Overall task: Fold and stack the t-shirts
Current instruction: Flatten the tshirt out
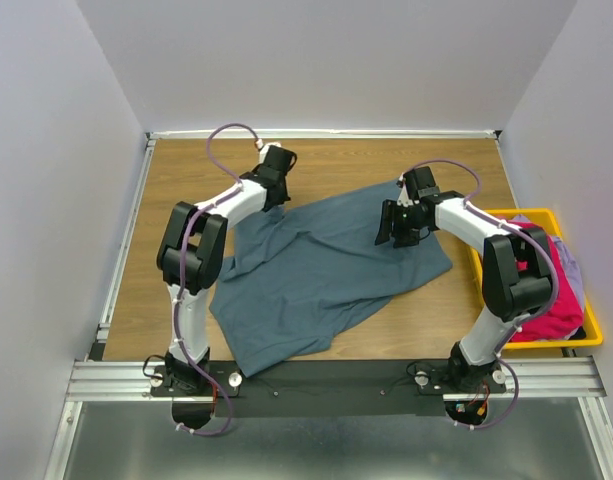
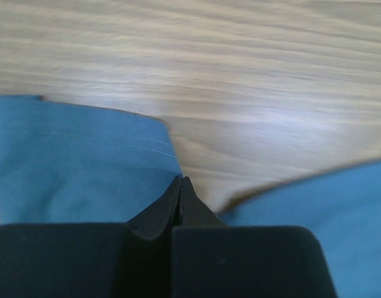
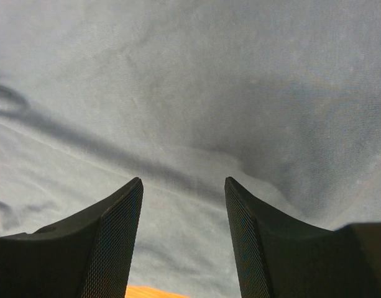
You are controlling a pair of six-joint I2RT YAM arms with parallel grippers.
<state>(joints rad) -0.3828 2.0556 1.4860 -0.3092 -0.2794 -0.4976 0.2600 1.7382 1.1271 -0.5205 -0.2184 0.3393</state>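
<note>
— Wood tabletop (image 1: 186, 180) between pale walls, and spread rumpled across its middle we have the slate blue-grey t-shirt (image 1: 326, 270). How do we reckon it handles?

— Light and limp, we judge; it will sag and drag rather than hold a shape, and a thin layer could slip from a shallow pinch; we would take it at a hem or a shoulder corner, one arm to each side, not in the loose middle.

— Starting at the left, then: the left gripper (image 2: 181, 185)?

— Pressed fully together at the shirt's far left edge, beside a sleeve hem (image 2: 137, 141) with double stitching; whether any cloth is nipped between the tips we cannot tell, since its own body blocks the wrist view and the top view is too small there.

— And across to the right?

— The right gripper (image 3: 183, 181) hangs over the far right part of the shirt, jaws well apart, nothing between them; only creased cloth lies beneath.

— Beyond it?

— A yellow bin (image 1: 576, 340) at the table's right edge holds a magenta-pink t-shirt (image 1: 551, 305) and some pale grey-blue cloth (image 1: 570, 265); the right arm covers part of it, so we cannot count the shirts there; the spread shirt's collar is also hard to pick out among the folds.
</note>
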